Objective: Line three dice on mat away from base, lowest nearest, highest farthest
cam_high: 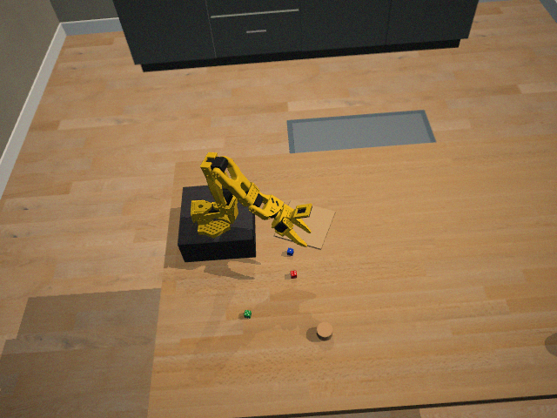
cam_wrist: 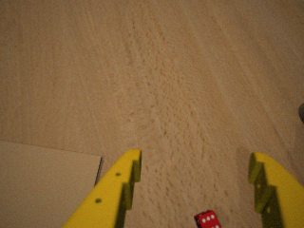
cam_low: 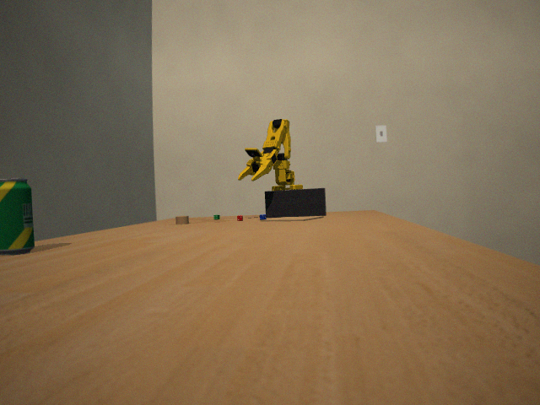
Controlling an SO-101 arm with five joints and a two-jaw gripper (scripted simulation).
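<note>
The blue die (cam_high: pixel 290 252) (cam_low: pixel 262 217) sits on the table just outside the mat (cam_high: pixel 323 220) (cam_wrist: pixel 43 185), near its front edge. The red die (cam_high: pixel 293 273) (cam_low: pixel 240 218) (cam_wrist: pixel 208 219) lies on the table a little farther from the mat. In the wrist view it is cut by the bottom edge, with a row of three pips showing and the rest cut off. The green die (cam_high: pixel 247 313) (cam_low: pixel 216 217) sits on the table farther off, toward the front left in the top view. My gripper (cam_high: pixel 308 239) (cam_low: pixel 246 179) (cam_wrist: pixel 196 154) is open and empty, raised well above the table.
A round wooden disc (cam_high: pixel 324 330) (cam_low: pixel 182 219) stands on the table beyond the red die. The arm's base is on a black block (cam_high: pixel 220 251) (cam_low: pixel 295 202), left of the mat in the top view. A green and yellow can (cam_low: pixel 15 218) stands at the left in the exterior view.
</note>
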